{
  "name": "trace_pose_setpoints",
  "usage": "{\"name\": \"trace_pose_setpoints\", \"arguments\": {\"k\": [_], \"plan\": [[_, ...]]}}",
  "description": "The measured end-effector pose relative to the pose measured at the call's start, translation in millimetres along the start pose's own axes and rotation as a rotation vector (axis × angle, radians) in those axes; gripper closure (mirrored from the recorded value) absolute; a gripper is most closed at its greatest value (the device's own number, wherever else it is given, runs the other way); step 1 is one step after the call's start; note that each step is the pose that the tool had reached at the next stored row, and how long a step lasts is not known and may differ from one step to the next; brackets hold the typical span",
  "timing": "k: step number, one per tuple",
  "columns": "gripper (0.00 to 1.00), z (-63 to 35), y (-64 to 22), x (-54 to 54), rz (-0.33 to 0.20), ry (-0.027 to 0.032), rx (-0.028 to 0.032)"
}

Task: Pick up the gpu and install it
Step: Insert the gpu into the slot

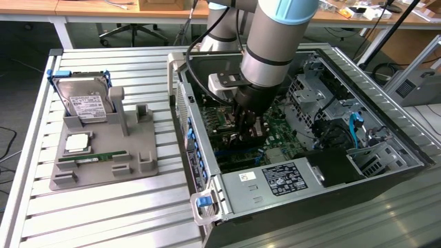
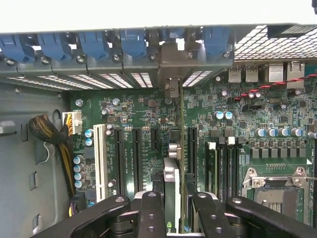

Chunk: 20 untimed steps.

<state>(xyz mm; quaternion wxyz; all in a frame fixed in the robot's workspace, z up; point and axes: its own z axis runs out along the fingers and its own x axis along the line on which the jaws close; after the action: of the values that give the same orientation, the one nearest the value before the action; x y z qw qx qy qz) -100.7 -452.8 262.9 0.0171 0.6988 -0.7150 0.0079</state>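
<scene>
In the wrist view the gpu (image 2: 172, 181) stands edge-on between my two black fingers (image 2: 148, 213), a thin dark card with a silvery end. It hangs upright over the motherboard (image 2: 143, 119), between two black expansion slots. Its metal bracket (image 2: 171, 89) reaches to the slotted rear wall of the case. My gripper (image 2: 176, 215) is shut on the card. In the exterior view the gripper (image 1: 248, 132) reaches straight down inside the open computer case (image 1: 386, 155), low over the green board. Whether the card's edge is seated in a slot I cannot tell.
A grey parts stand (image 1: 103, 160) on the slatted table holds a hard drive in a blue frame (image 1: 82, 101), a processor chip (image 1: 76, 142) and a green RAM stick (image 1: 93, 156). Inside the case are the power supply (image 1: 276, 178), drive cages (image 1: 310, 93), a white slot (image 2: 100, 158) and the processor socket (image 2: 275, 191).
</scene>
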Motion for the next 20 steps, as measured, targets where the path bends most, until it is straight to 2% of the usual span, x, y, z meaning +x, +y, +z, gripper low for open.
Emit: {"name": "trace_pose_setpoints", "arguments": {"k": [2, 10, 15, 16, 17, 19, 20], "plan": [[0.73, -1.7, 0.0, 0.1, 0.0, 0.0019, -0.0001], [0.73, -2.9, 0.0, 0.1, 0.0, 0.002, 0.0001], [0.73, -2.9, 0.1, 0.1, -0.003, -0.0007, 0.0001], [0.73, -3.0, 0.1, 0.2, -0.003, -0.0043, 0.0], [0.73, -2.9, 0.1, 0.2, -0.003, -0.0105, -0.0002], [0.73, -2.8, 0.0, 0.1, -0.003, -0.0298, -0.0005], [0.73, -2.8, 0.0, 0.1, -0.003, -0.0413, -0.0007]]}}
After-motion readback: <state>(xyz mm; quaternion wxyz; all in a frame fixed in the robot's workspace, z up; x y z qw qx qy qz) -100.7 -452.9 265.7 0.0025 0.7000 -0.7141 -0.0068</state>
